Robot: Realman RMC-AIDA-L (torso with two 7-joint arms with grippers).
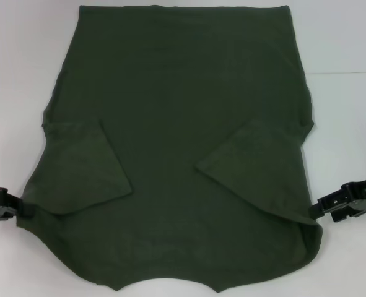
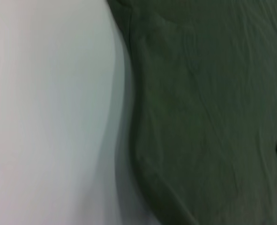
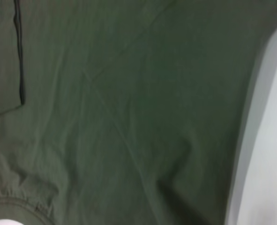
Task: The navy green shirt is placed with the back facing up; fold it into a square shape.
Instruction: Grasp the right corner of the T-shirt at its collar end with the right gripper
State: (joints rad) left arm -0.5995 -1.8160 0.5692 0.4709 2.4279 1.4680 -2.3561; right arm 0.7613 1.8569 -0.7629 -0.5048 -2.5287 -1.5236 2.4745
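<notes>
The navy green shirt (image 1: 176, 142) is flanked between left claw (image 1: 9, 207) and right claw (image 1: 322, 209); the left claw is closed on the shirt's edge, the right claw is opening.

Plain white table (image 1: 350, 124), smooth matte surface, faint seam line across its far right side

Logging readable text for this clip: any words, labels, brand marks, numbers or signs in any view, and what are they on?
None can be read in any view.
The navy green shirt is plain, with no print or tag showing.
The left pincer and right pincer, at the shirt's side edges, show no markings.
The white table carries no sign.
</notes>
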